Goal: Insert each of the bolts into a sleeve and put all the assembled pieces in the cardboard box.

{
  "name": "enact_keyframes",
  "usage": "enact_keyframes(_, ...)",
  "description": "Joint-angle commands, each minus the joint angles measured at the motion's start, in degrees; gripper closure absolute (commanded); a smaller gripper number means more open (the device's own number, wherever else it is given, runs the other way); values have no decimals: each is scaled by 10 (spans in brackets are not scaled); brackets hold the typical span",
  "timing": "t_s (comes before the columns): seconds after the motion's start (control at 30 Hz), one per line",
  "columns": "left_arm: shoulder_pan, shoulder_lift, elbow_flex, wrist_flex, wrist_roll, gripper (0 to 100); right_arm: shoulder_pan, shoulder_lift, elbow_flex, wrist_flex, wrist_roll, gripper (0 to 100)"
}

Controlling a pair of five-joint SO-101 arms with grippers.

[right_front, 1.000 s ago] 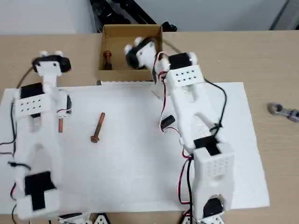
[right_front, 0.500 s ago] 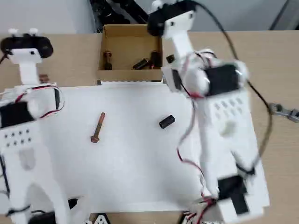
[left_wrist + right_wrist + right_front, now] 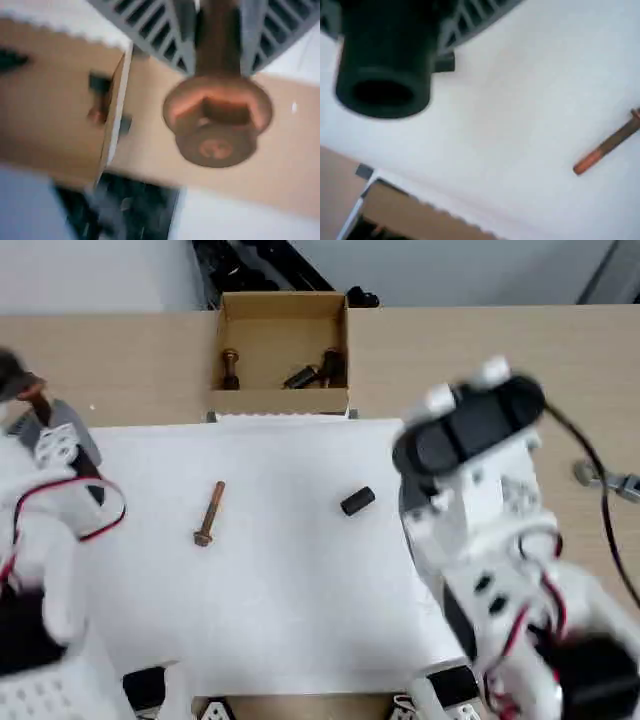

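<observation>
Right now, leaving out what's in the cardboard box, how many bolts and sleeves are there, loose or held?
Bolts: 2, the loose bolt on the white sheet and the held bolt in the left gripper.
Sleeves: 2, the loose sleeve on the sheet and the held sleeve in the right gripper.
Total: 4.

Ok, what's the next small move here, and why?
Probably bring the bolt in the left claw toward the sleeve in the right claw and line its tip up with the bore: each claw seems to grip one part, they sit far apart, and the bolt is not yet inserted.
</observation>
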Motion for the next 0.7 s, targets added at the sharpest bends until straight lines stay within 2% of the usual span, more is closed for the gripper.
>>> enact_keyframes(0.0,0,-48,-6,-45,20,995,6,-114,115,-36,-7,987)
enact_keyframes(0.2,8,-58,22,-105,24,995,6,-249,362,-197,23,989)
enact_keyframes(0.4,110,-60,115,-171,25,995,-7,-271,549,-409,20,995)
enact_keyframes(0.5,117,-62,135,-207,25,995,-36,-269,588,-502,18,995)
enact_keyframes(0.67,120,-117,169,-244,45,995,-67,-267,642,-620,-70,996)
